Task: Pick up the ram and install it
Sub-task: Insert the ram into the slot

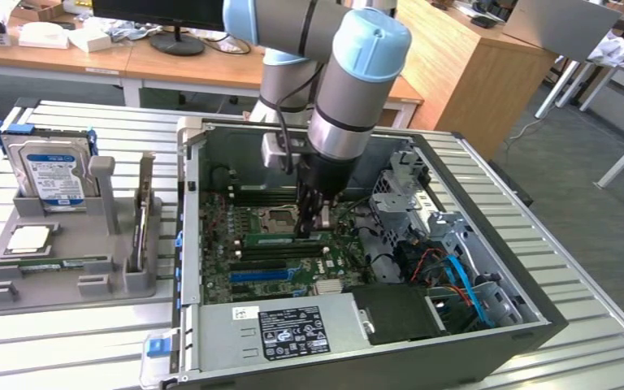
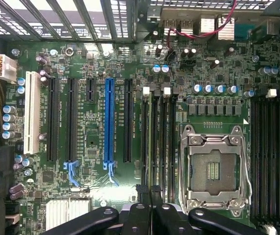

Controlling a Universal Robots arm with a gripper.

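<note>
The ram (image 1: 274,238) is a narrow green stick standing on its long edge along a black memory slot of the motherboard (image 1: 241,272), just in front of the CPU socket (image 1: 279,217). My gripper (image 1: 312,233) reaches straight down into the open computer case and is shut on the end of the ram toward the exterior view's right. In the wrist view my gripper (image 2: 150,193) has its black fingers (image 2: 142,200) pressed close together over the row of black memory slots (image 2: 159,142) beside the empty silver socket (image 2: 213,169). How deep the ram sits in the slot is hidden by the fingers.
A grey holder (image 1: 62,276) on the exterior view's left carries a hard drive (image 1: 52,171), a square silver chip (image 1: 28,237) and a green stick (image 1: 58,262) lying flat. Inside the case are drive cages (image 1: 409,191), cables (image 1: 458,276) and a power supply (image 1: 279,329).
</note>
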